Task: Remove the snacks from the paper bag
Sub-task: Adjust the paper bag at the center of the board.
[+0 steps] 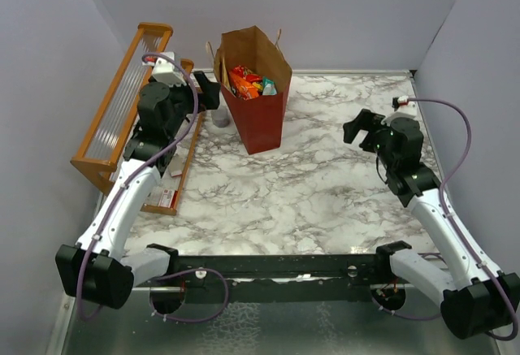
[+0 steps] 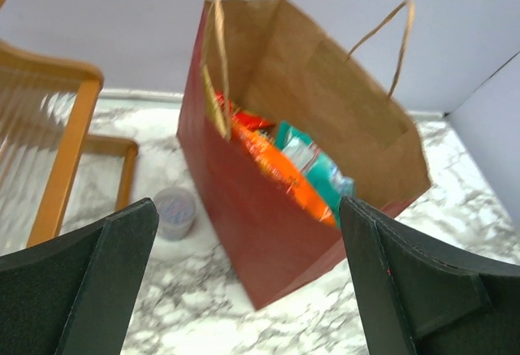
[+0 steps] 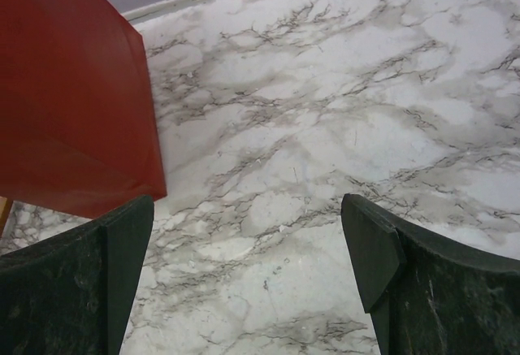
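The paper bag [image 1: 262, 123] stood upright on the marble table [image 1: 325, 184], toward 12 o'clock from the table's middle, with its mouth open and its thin handles sticking up. The snacks [image 1: 250, 84] were all inside it, bunched low against the wall on the 9 o'clock side. In the left wrist view an orange packet [image 2: 280, 172] lay along that wall, a teal packet [image 2: 315, 162] was just beside it, and a red one [image 2: 250, 118] was tucked behind them. How many more lay underneath could not be told.

The left pincer [image 2: 246, 213] hung at 9 o'clock of the bag, near its rim, pointed at the opening. Its jaws were spread wide and had hold of nothing. The right pincer [image 3: 248, 209] was at about 4 o'clock of the bag and well apart from it, above bare marble. It too was fully spread and empty, with only the bag's red corner showing at the edge of its view.

An orange wooden rack [image 1: 122, 107] stood along the table's 9 o'clock edge. A small grey cup [image 2: 175, 211] sat on the table between the rack and the bag, just beside the bag's base.
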